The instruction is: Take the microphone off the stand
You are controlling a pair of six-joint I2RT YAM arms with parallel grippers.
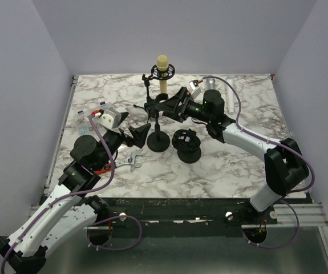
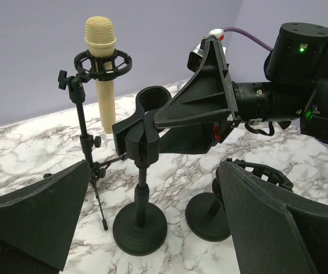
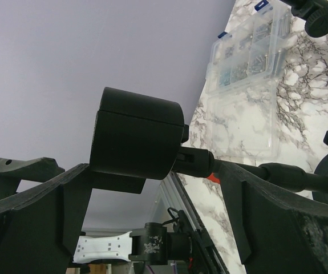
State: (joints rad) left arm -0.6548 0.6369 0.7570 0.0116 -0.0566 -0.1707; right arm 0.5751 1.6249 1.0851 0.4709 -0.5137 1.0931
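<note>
The cream microphone (image 1: 162, 69) stands upright in a black ring shock mount (image 1: 162, 72) on a thin tripod stand (image 1: 149, 103) at the back of the table. It also shows in the left wrist view (image 2: 101, 74), untouched by either gripper. My right gripper (image 1: 162, 107) is open, and its jaws straddle the empty clip head (image 3: 135, 134) of a round-base stand (image 1: 158, 141). It shows in its own view (image 3: 155, 168). My left gripper (image 1: 130, 127) is open and empty, high up to the left of that stand.
A second shock mount on a round base (image 1: 187, 145) stands right of the clip stand. A clear parts box (image 1: 86, 121) lies at the left edge, a metal bracket (image 1: 130, 162) near the front, and a white tube (image 1: 230, 94) at the back right.
</note>
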